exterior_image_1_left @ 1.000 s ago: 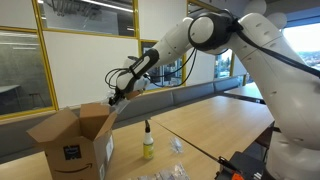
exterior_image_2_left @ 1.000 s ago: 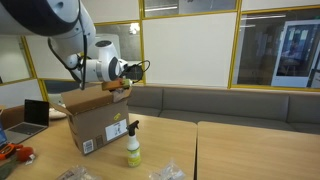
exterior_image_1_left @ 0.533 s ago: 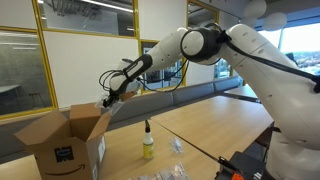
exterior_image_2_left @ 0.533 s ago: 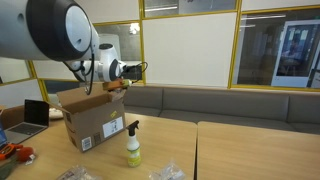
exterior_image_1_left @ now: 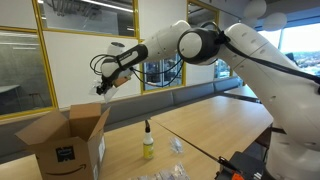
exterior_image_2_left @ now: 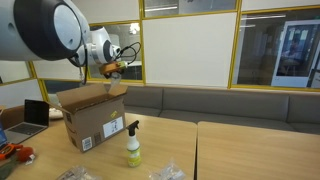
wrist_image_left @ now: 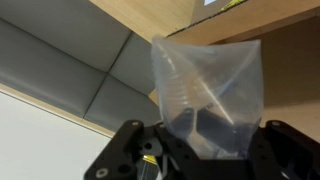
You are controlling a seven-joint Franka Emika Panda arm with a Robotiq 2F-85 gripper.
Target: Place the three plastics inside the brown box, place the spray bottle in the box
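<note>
The fingers (wrist_image_left: 128, 150) pinch one edge of a clear plastic bag (wrist_image_left: 205, 85) high above the brown box (exterior_image_1_left: 60, 150), seemingly over its right flap (exterior_image_1_left: 97, 118) rather than the opening. Released here, the light bag could drift onto the desk (exterior_image_1_left: 200, 125) near the spray bottle (exterior_image_1_left: 148, 143).

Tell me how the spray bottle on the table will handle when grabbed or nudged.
The spray bottle stands tall and narrow on the table, so a push near its top would probably tip it. Its small yellowish body under a dark trigger head suggests that it is fairly light and stiff enough to grip.
</note>
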